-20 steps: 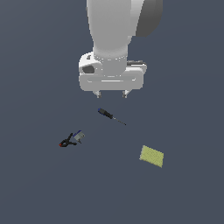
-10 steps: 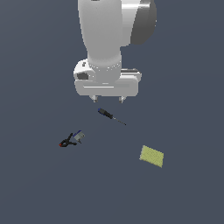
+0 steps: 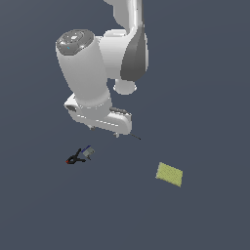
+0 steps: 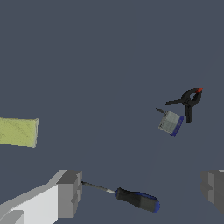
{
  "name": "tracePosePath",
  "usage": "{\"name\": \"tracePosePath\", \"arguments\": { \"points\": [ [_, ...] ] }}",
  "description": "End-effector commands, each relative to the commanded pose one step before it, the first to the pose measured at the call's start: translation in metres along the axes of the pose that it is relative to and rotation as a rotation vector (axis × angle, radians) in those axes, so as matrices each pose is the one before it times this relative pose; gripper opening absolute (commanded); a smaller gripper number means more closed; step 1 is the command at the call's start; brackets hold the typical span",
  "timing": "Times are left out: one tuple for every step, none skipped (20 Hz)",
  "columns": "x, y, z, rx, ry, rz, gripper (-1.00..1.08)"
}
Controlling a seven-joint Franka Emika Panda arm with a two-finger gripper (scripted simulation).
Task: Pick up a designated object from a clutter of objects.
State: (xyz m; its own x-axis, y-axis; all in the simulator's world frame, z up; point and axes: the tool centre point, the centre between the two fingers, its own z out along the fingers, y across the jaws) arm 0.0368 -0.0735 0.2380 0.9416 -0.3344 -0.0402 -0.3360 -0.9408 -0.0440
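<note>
The black spring clamp [image 3: 74,157] with red tips lies on the dark grey surface [image 3: 205,97] toward the exterior view's left, below the arm's white wrist. Just beside it, on its right in that view, sits the tiny grey-blue block [image 3: 88,152]; whether the two touch cannot be told, though in the wrist view the clamp [image 4: 189,101] and the block [image 4: 170,123] appear very close with a thin gap. The gripper [image 3: 103,133] hangs above the surface with its jaws spread wide and holding nothing; in the wrist view the two grey fingers [image 4: 69,193] stand far apart with the screwdriver [image 4: 131,198] lying between them, its blue-black handle toward one finger and its thin shaft reaching to the other. In the exterior view only the screwdriver's tip [image 3: 135,137] shows past the hand. The flat yellow-green pad [image 3: 169,174] lies well apart, toward the exterior view's right. No brand, label or writing can be read on any item or on the arm.
</note>
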Motion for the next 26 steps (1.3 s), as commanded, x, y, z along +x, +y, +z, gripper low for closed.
{"name": "tracePosePath", "arguments": {
  "points": [
    [0.01607, 0.02069, 0.02255, 0.00285, 0.00433, 0.10094, 1.00],
    [0.00697, 0.00822, 0.00939, 0.00058, 0.00225, 0.04142, 1.00],
    [0.00702, 0.00824, 0.00951, 0.00016, 0.00243, 0.04141, 1.00],
    [0.00706, 0.00825, 0.00962, -0.00025, 0.00262, 0.04138, 1.00],
    [0.00711, 0.00827, 0.00972, -0.00065, 0.00284, 0.04133, 1.00],
    [0.00713, 0.00825, 0.00980, -0.00103, 0.00305, 0.04113, 1.00],
    [0.00688, 0.00792, 0.00949, -0.00134, 0.00316, 0.03939, 1.00],
    [0.00655, 0.00748, 0.00907, -0.00157, 0.00320, 0.03718, 1.00],
    [0.00621, 0.00705, 0.00862, -0.00174, 0.00322, 0.03497, 1.00],
    [0.00586, 0.00662, 0.00816, -0.00186, 0.00321, 0.03277, 1.00],
    [0.00551, 0.00619, 0.00769, -0.00193, 0.00317, 0.03057, 1.00],
    [0.00515, 0.00576, 0.00721, -0.00196, 0.00310, 0.02839, 1.00],
    [0.00479, 0.00533, 0.00671, -0.00195, 0.00300, 0.02621, 1.00],
    [0.00442, 0.00490, 0.00621, -0.00190, 0.00288, 0.02405, 1.00],
    [0.00405, 0.00447, 0.00570, -0.00182, 0.00273, 0.02191, 1.00],
    [0.00367, 0.00403, 0.00518, -0.00172, 0.00255, 0.01976, 1.00],
    [0.00329, 0.00361, 0.00465, -0.00159, 0.00235, 0.01765, 1.00],
    [0.00291, 0.00318, 0.00412, -0.00144, 0.00212, 0.01554, 1.00],
    [0.00253, 0.00275, 0.00358, -0.00128, 0.00188, 0.01345, 1.00],
    [0.00214, 0.00232, 0.00303, -0.00111, 0.00162, 0.01135, 1.00],
    [0.00176, 0.00190, 0.00249, -0.00092, 0.00135, 0.00928, 1.00],
    [0.00137, 0.00149, 0.00194, -0.00073, 0.00106, 0.00723, 1.00],
    [0.00097, 0.00105, 0.00139, -0.00052, 0.00076, 0.00513, 1.00],
    [0.00057, 0.00061, 0.00083, -0.00031, 0.00045, 0.00304, 1.00],
    [0.00017, 0.00018, 0.00028, -0.00010, 0.00014, 0.00096, 1.00],
    [-0.00107, -0.00033, -0.00105, -0.00050, -0.00180, -0.00529, 1.00]
  ]
}}
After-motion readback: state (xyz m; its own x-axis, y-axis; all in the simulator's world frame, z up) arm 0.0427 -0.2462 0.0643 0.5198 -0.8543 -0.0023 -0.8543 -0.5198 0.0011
